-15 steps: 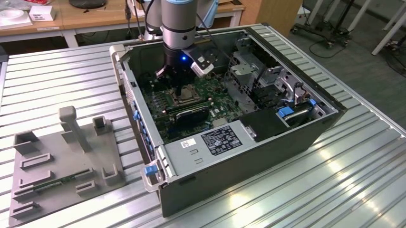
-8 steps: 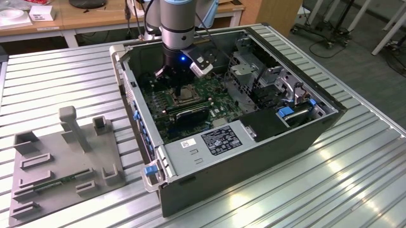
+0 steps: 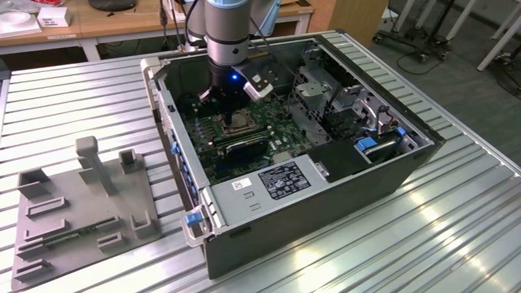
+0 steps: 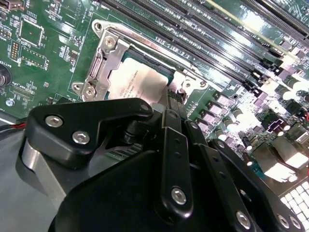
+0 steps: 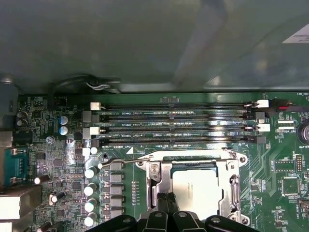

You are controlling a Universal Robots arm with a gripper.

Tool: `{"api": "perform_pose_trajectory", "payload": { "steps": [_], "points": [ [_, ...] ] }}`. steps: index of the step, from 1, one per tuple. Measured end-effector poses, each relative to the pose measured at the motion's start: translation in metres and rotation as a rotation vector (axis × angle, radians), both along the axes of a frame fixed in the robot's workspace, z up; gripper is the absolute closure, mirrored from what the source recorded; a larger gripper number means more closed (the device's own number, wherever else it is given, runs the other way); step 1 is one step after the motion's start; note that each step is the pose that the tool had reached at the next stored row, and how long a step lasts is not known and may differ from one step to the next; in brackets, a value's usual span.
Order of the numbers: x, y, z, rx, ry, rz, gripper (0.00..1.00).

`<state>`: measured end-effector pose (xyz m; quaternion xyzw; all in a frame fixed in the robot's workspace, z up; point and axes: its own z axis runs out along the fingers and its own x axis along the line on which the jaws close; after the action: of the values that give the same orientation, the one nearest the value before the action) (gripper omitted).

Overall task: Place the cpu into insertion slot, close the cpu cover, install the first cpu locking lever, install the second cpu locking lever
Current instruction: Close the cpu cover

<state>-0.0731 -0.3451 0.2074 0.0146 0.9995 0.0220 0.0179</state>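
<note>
Cpu (image 5: 197, 186) is seated in the slot (image 5: 153, 168) and framed by the lowered cover (image 5: 233, 188). At the slot's edge the gripper (image 4: 172, 104) is set, its jaws pressed together with nothing seen between them. In the exterior view it is placed at 9 o'clock of the slot.

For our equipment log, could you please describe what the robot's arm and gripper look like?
The silver-grey cylindrical arm ends in a black wrist section with a small blue light and a white box-shaped unit mounted beside it. The black gripper has angular link bars fastened with silver screws; its jaws are slim and dark.
</note>
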Motion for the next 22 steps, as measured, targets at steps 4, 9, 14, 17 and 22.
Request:
{"api": "perform_pose_trajectory", "payload": {
  "steps": [4, 9, 14, 17, 22],
  "points": [
    [-0.0029, 0.0003, -0.0007, 0.0002, -0.0049, 0.0, 0.89],
    [-0.003, 0.0003, -0.0026, 0.0001, -0.0058, 0.0, 0.89],
    [-0.003, 0.0017, -0.0028, 0.0003, -0.006, 0.0, 0.89],
    [-0.003, 0.0029, -0.0028, 0.0002, -0.0059, 0.0, 0.89],
    [-0.004, 0.0032, -0.0053, -0.0011, -0.007, -0.001, 0.89]
  ]
}}
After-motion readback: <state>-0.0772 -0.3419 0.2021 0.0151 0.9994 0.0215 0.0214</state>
